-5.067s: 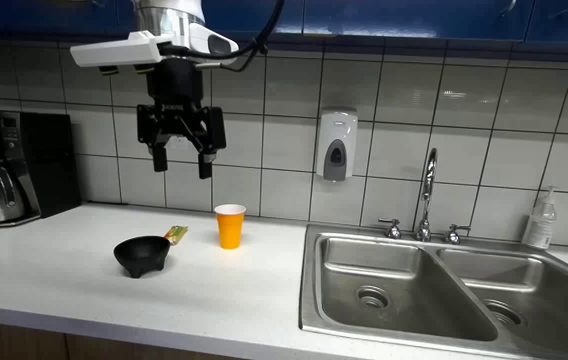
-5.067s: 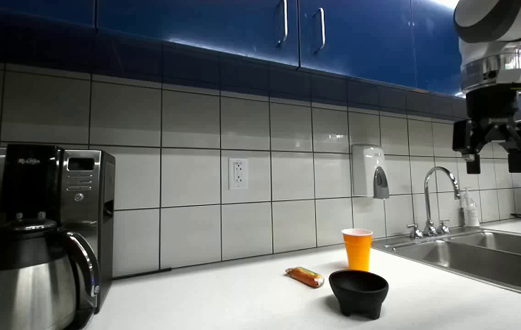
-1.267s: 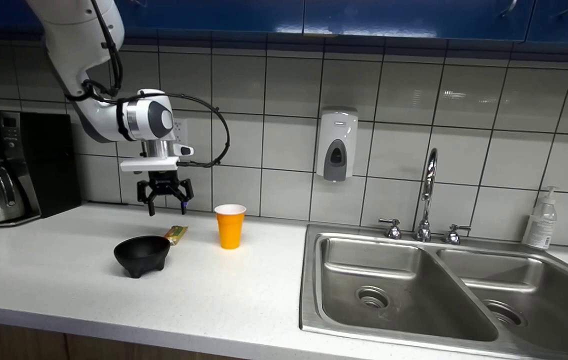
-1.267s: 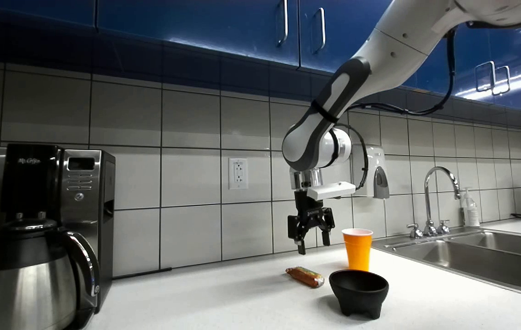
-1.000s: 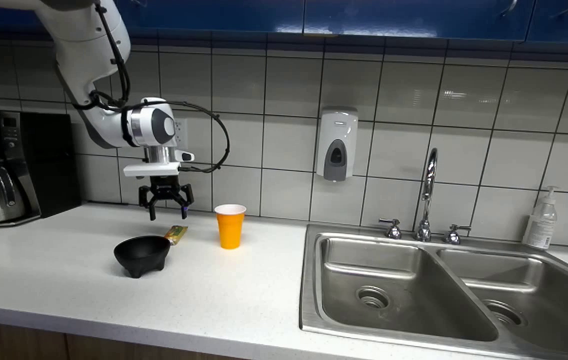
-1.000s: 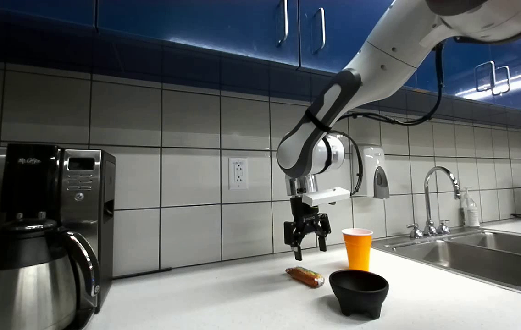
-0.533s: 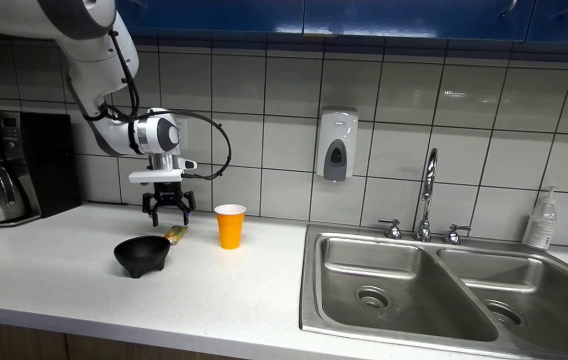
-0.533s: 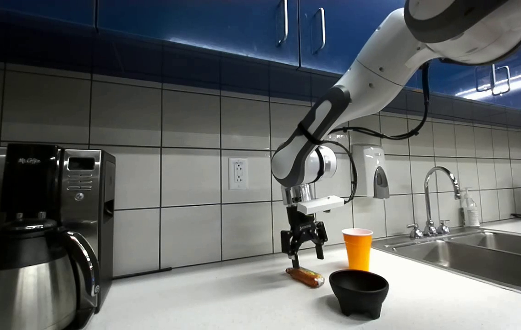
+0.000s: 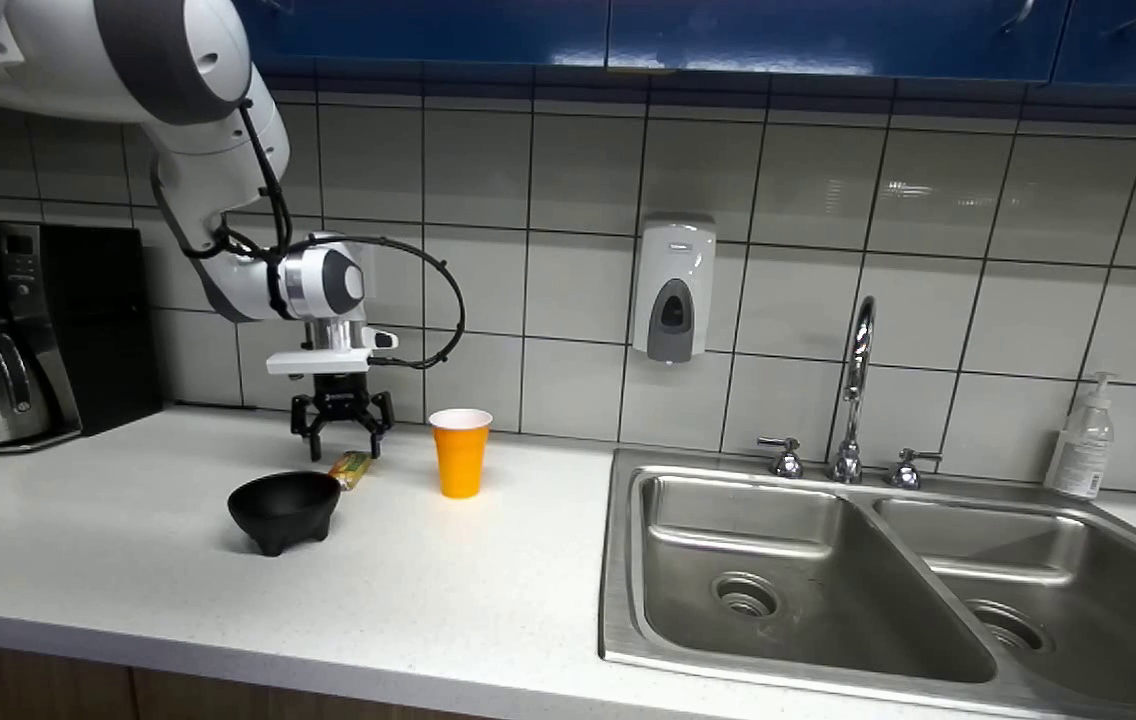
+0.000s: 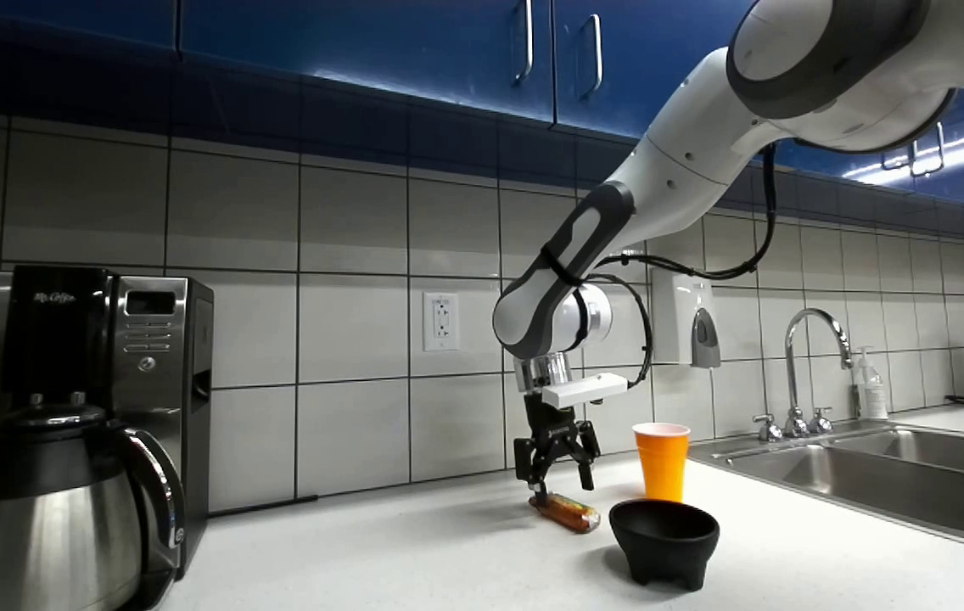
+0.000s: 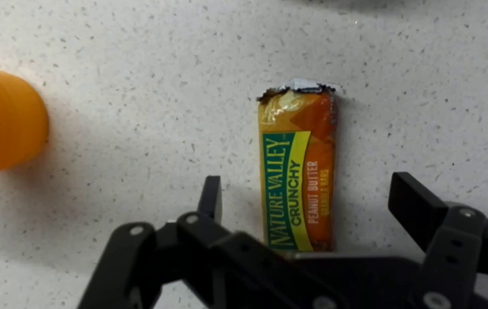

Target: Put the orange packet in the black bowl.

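The orange packet point(image 9: 350, 470), a flat granola bar wrapper, lies on the counter just behind the black bowl point(image 9: 283, 512). Both also show in an exterior view, the packet point(image 10: 571, 513) left of the bowl point(image 10: 664, 543). My gripper point(image 9: 345, 453) is open and points down, low over the packet. In the wrist view the packet point(image 11: 297, 171) lies lengthwise between the open fingers point(image 11: 306, 189), with a gap on each side. Its near end is hidden behind the gripper. In the wrist view only a dark shadow shows at the top edge; the bowl itself is not clear there.
An upright orange cup point(image 9: 461, 455) stands close beside the packet, and it shows at the left of the wrist view point(image 11: 3, 124). A double sink point(image 9: 618, 560) lies beyond the cup. A coffee maker point(image 10: 109, 424) stands at the other end, with a tiled wall behind.
Over five seconds my gripper has come from high up to above the packet. In the last second it has kept lowering, still open. The packet, bowl and cup have not moved.
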Controlling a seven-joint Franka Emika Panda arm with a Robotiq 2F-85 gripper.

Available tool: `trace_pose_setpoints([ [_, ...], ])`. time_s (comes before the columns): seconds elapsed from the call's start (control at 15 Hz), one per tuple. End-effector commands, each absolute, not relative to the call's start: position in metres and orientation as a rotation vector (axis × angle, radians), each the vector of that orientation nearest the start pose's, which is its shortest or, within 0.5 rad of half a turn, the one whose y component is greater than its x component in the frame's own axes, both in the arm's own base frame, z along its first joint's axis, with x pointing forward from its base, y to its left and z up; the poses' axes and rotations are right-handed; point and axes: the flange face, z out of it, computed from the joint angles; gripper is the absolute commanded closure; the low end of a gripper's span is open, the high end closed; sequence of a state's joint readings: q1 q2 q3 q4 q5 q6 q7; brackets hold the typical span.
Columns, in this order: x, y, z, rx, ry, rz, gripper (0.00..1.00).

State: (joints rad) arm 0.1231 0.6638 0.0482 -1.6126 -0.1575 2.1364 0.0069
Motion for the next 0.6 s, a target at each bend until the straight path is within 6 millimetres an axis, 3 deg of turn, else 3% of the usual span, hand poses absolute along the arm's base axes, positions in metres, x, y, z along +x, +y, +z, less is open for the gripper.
trace_pose_setpoints([
  [0.0, 0.6814, 0.1082, 0.2262, -3.222, -0.42, 0.249, 0.0],
  [0.07, 0.6828, 0.1083, 0.2256, -3.221, -0.419, 0.248, 0.0],
  [0.13, 0.6838, 0.1084, 0.2247, -3.219, -0.418, 0.251, 0.25],
  [0.27, 0.6851, 0.1086, 0.2233, -3.21, -0.423, 0.26, 0.34],
  [0.53, 0.6834, 0.1104, 0.224, -3.179, -0.457, 0.245, 0.66],
])
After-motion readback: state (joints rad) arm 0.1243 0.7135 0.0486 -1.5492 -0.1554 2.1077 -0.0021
